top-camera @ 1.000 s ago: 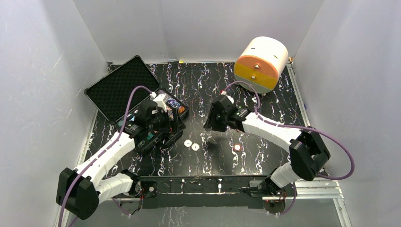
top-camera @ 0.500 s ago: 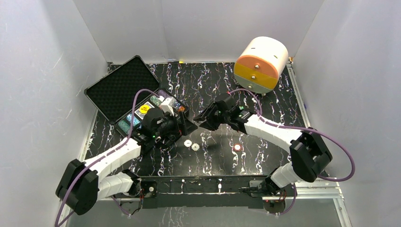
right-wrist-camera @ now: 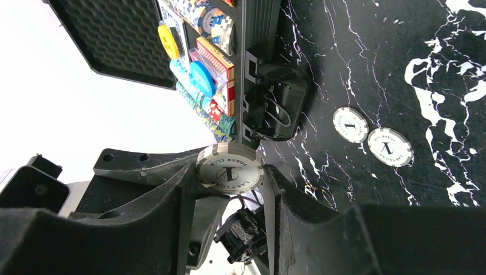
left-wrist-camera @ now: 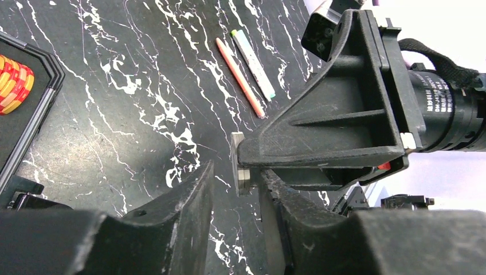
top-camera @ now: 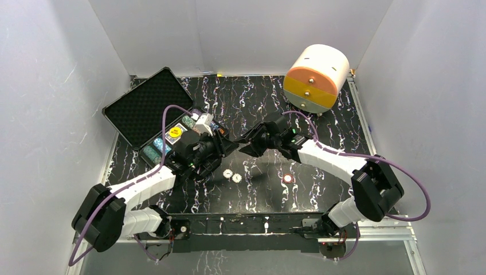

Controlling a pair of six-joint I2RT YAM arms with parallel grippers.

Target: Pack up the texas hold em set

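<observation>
- A short stack of grey-and-white poker chips (right-wrist-camera: 229, 168) sits pinched by its rim in the right end effector (right-wrist-camera: 228, 179), whose jaws are narrowed to the stack's width, above the counter (top-camera: 252, 109).
- Facing it tip to tip, the left end effector (left-wrist-camera: 236, 186) stands slightly open, its fingers (left-wrist-camera: 192, 197) flanking the stack's two faces; contact cannot be confirmed.
- Just beside them on the counter's left lies the black case (right-wrist-camera: 259, 34), with its foam lid (top-camera: 143, 106) thrown back and coloured chip stacks (right-wrist-camera: 200, 80) in the compartments.
- Loose white chips (top-camera: 228, 172) and a red-rimmed chip (top-camera: 287, 179) lie on the counter near the front.
</observation>
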